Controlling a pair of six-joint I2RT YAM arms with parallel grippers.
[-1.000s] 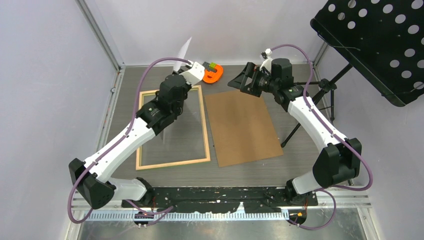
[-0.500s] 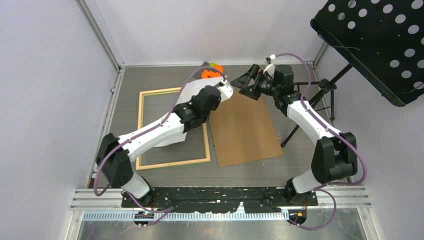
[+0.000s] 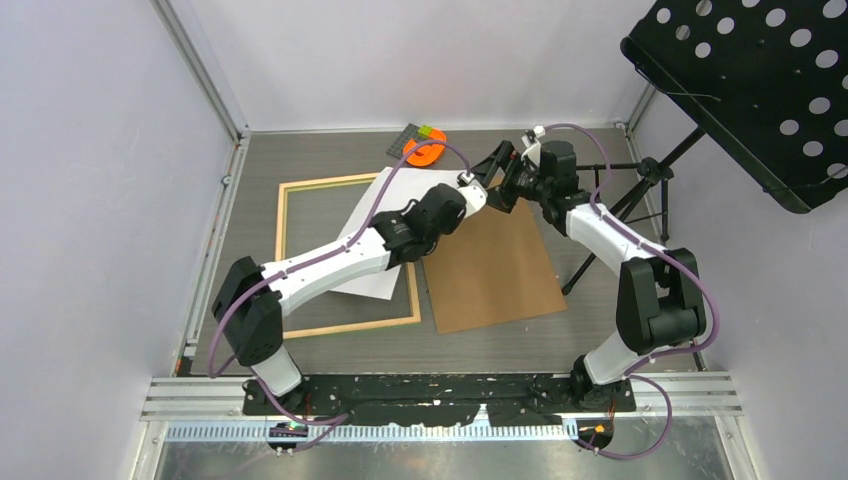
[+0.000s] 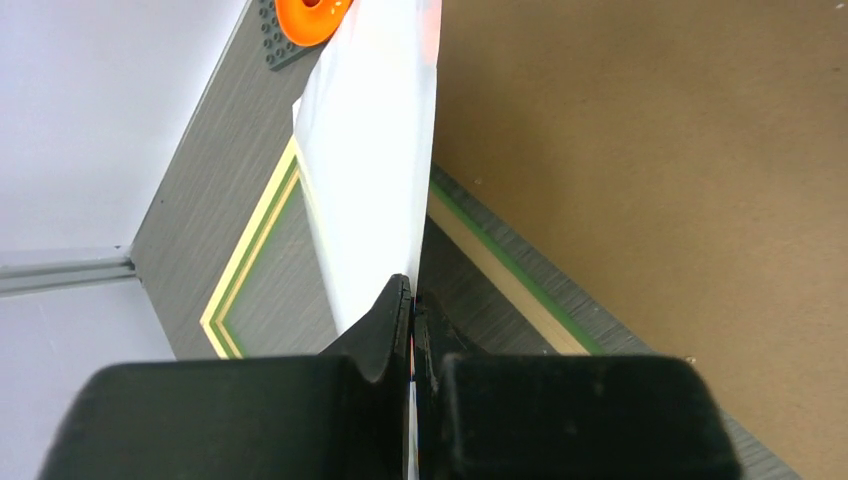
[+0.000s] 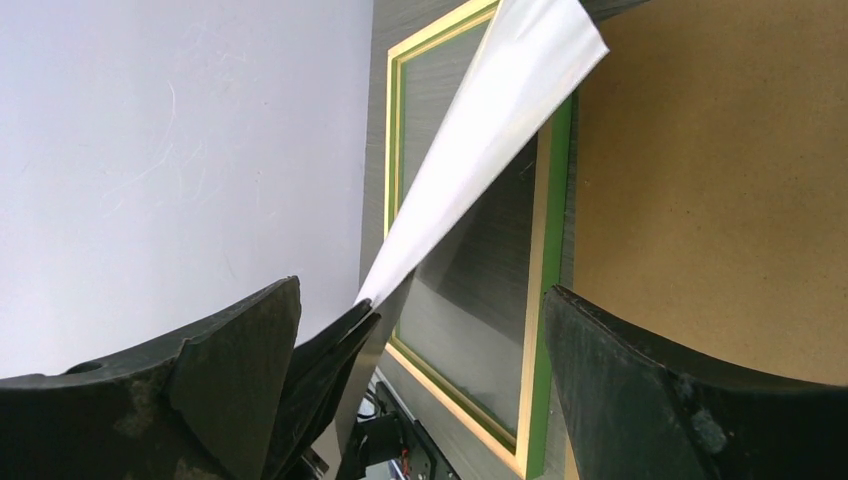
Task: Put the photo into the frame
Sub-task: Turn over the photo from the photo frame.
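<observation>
Lying flat at the left of the table (image 3: 250, 205), the frame (image 3: 281, 262) has its pale wood face up, with green showing along its inner edges. It is an open bed ready to take a print. Across its right rail slopes the photo (image 3: 393, 197), white back up, one corner raised and the low end seemingly resting over the frame. Held at that tilt, it can probably be steered into the opening rather than dropped.

The left gripper (image 4: 413, 300) has its jaws pressed together on the raised corner, pinching the paper. Just to its right, the right gripper (image 5: 423, 292) faces it with jaws spread wide around nothing, placed, I judge, to take a second hold. The brown board (image 3: 495, 265) lies flat beside the frame, set aside until the photo is in.

The tabletop is grey and wood-grained, with an orange object (image 3: 425, 153) near the back edge. Pale walls close three sides, and a black perforated stand (image 3: 745, 75) leans in at the right.
</observation>
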